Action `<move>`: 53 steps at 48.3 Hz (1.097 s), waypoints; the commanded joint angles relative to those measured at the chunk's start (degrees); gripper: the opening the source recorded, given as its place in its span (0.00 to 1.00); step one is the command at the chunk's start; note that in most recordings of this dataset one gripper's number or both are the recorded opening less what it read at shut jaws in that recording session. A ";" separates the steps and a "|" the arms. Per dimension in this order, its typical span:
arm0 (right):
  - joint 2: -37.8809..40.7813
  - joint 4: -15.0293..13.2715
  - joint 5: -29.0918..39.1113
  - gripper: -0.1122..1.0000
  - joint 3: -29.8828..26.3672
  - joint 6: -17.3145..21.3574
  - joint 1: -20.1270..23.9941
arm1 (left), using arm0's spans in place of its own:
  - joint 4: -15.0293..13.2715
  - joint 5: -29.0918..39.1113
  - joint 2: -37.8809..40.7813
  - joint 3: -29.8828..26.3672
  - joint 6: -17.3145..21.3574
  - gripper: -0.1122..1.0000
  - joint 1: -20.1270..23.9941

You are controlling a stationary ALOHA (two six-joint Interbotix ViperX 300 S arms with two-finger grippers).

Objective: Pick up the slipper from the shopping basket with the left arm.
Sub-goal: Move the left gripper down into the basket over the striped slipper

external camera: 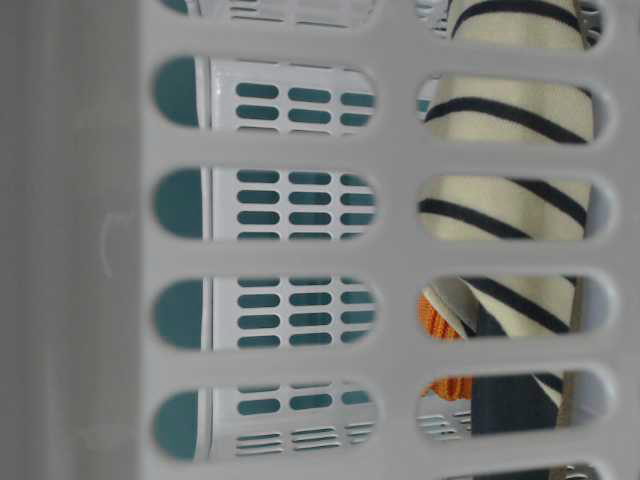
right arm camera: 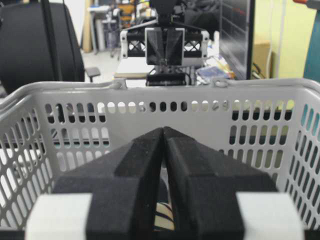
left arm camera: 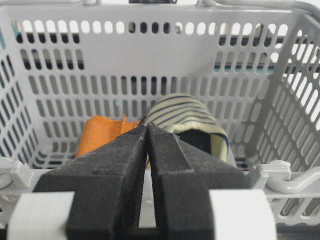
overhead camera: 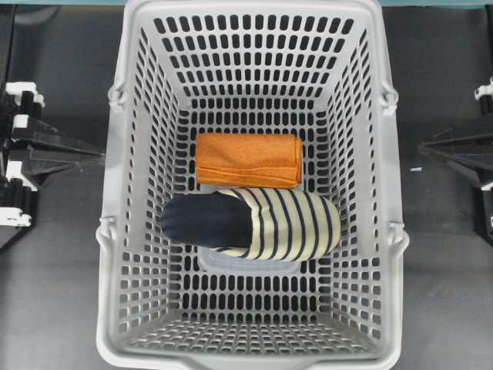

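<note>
Both grippers parked outside the shopping basket (overhead camera: 115,200), jaws pressed together, holding nothing: left gripper (left arm camera: 146,127) beyond one long wall, right gripper (right arm camera: 164,131) beyond the opposite wall. Basket is big, light grey, slotted, fills most of the overhead view on a dark worktop (overhead camera: 54,293). Inside, approx. mid-floor, lies the slipper (overhead camera: 254,223): cream w/ thin navy stripes, dark navy insole end pointing toward the left gripper's side. It partly rests on a clear container (overhead camera: 246,264) and touches a folded orange cloth (overhead camera: 248,159). Task looks not yet started: reach, opening, grasp and lift all remain.
</note>
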 commanded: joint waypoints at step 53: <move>-3.16 0.79 7.29 0.10 -0.70 4.83 0.09 | 2.37 77.26 56.51 -71.89 -1.76 0.10 -4.57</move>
